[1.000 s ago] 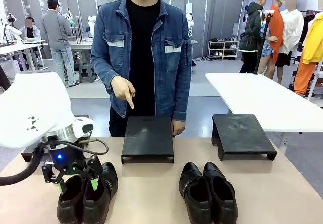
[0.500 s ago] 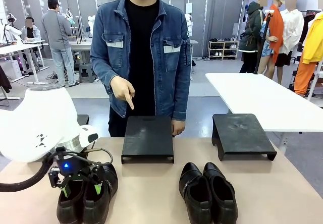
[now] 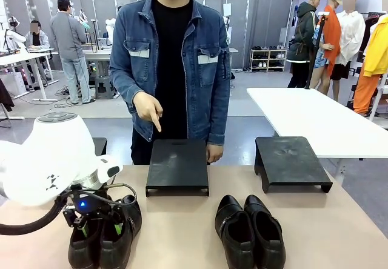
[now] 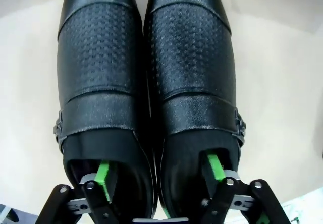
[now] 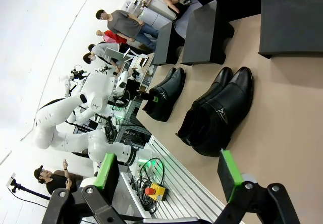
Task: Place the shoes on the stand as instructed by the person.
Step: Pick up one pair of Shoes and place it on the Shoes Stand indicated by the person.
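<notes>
Two pairs of black shoes sit on the surface (image 3: 182,239), on the robot's side of the stands, and the left pair (image 3: 115,251) is the one that matters just now. The left hand (image 4: 159,173) is down in it, one finger in each shoe's opening with the two inner walls between them. As far as I can judge, it is just closing on those walls. The right hand (image 5: 166,158) hangs wide open with nothing in it.

Across the surface the person (image 3: 173,57) points a hand (image 3: 147,108) down at the middle stand (image 3: 177,166), which is bare. The right stand (image 3: 290,163) is bare too. The right pair (image 3: 250,232) lies before the gap between them, nearer the robot.

To my eye the step is lifting the left pair over to that middle stand. A pinch on two soft walls isn't much, so I'd want the lift slow and straight up. I'd watch that both heels leave the surface together and that neither shoe droops or slips off a pad. Glossy leather is slick — no jerks. Carry the pair high enough to clear the stand's near edge, keep it level, and set it down square on the top before letting go. The stand looks hardly wider than the pair, so centring counts.
</notes>
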You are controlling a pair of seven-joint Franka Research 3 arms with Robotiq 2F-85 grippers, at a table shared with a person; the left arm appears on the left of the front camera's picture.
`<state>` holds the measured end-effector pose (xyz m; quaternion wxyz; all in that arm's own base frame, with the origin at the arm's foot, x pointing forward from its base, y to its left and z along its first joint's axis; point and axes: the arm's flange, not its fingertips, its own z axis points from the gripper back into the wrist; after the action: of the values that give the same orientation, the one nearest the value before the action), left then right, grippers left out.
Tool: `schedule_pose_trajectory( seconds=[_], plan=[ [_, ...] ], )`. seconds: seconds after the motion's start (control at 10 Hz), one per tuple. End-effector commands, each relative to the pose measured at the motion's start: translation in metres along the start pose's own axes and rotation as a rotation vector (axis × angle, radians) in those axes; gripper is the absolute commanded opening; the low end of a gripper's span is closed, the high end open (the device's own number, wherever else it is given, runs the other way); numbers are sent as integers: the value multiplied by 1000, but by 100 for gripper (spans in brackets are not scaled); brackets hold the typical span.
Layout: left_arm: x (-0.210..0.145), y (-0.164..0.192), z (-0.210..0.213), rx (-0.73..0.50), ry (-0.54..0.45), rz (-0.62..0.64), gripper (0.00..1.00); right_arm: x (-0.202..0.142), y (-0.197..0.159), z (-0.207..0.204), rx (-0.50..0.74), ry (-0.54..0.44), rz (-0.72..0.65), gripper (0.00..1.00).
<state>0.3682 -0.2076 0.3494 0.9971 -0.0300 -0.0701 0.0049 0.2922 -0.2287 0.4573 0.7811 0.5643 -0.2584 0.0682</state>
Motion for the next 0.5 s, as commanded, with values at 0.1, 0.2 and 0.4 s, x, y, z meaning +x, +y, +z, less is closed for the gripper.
schedule_pose_trajectory(
  seconds=[0.1, 0.2, 0.4],
  plan=[
    [-6, 2, -4, 56, -64, -25, 0, 1, 2, 1, 12, -5, 4, 100],
    [-7, 3, -7, 78, -36, -23, 0, 1, 2, 1, 12, -5, 4, 100],
    [-7, 2, -9, 86, -19, -31, 3, 1, 2, 1, 12, -5, 4, 100]
  ],
)
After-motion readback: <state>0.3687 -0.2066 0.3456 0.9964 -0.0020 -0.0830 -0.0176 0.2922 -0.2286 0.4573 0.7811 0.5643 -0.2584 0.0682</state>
